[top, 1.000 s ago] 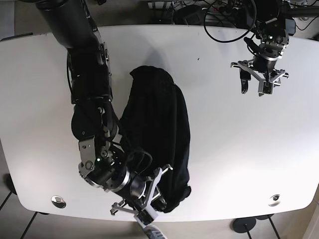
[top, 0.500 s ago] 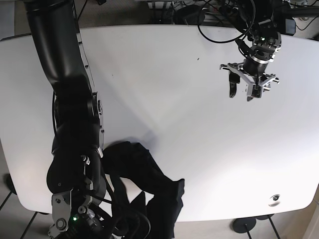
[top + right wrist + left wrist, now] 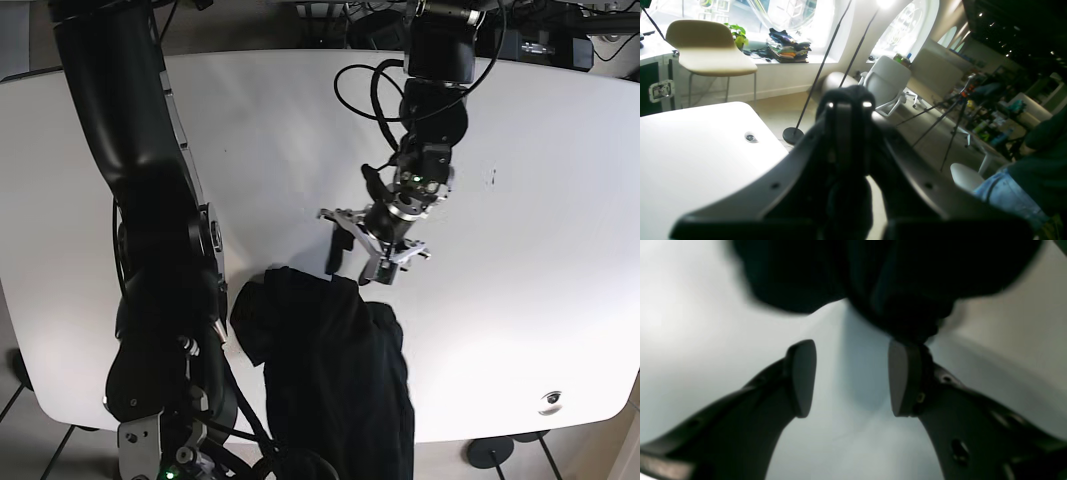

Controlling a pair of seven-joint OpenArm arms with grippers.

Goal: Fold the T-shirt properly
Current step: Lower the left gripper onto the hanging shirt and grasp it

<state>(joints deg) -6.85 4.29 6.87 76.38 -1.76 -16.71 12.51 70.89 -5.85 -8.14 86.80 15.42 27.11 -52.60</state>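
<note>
T-shirt (image 3: 335, 380), black and bunched, hung from the right tool over the near side of the white tabletop (image 3: 520, 300) and its front edge. We saw the left tool (image 3: 366, 255) just beside the cloth's top edge, its fingers spread and holding nothing. We found the right tool (image 3: 848, 110) pressed together, dark cloth apparently pinched between its fingers.

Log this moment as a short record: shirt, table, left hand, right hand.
shirt: black T-shirt, crumpled, hanging over the table's near edge
table: white
left hand: left hand open, just above the shirt's upper edge; one fingertip close to the cloth
right hand: right hand shut on dark cloth, out past the table's edge
</note>
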